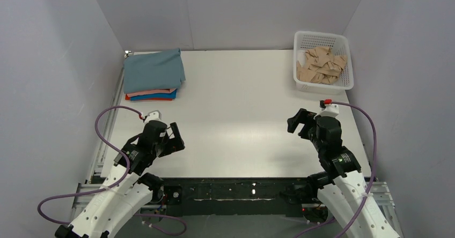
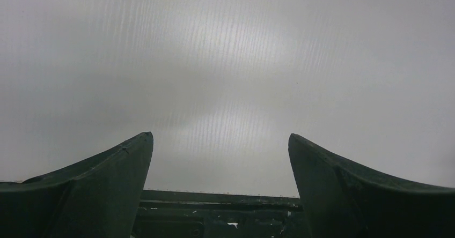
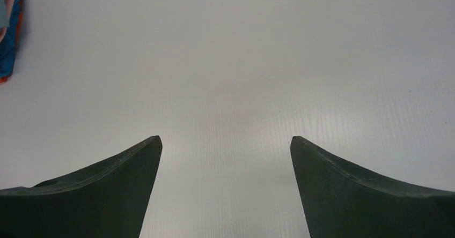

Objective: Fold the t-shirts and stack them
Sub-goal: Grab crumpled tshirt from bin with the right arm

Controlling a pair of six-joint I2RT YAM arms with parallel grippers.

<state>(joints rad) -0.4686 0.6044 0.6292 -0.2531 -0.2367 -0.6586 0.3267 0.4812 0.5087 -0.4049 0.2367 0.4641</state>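
A stack of folded t-shirts [image 1: 153,74] lies at the table's back left: a dusty grey-blue one on top, with salmon, bright blue and orange-red edges below. Its edge shows at the far left of the right wrist view [image 3: 9,31]. A crumpled tan-beige t-shirt [image 1: 321,65] lies in the white lattice basket [image 1: 323,38] at the back right. My left gripper [image 1: 177,137] is open and empty over the near left of the table, also in the left wrist view [image 2: 220,137]. My right gripper [image 1: 296,123] is open and empty over the near right, also in the right wrist view [image 3: 225,139].
The white table [image 1: 236,114] is bounded by grey walls at the back and both sides. A black rail [image 1: 236,188] runs along the near edge between the arm bases. Purple cables loop beside each arm.
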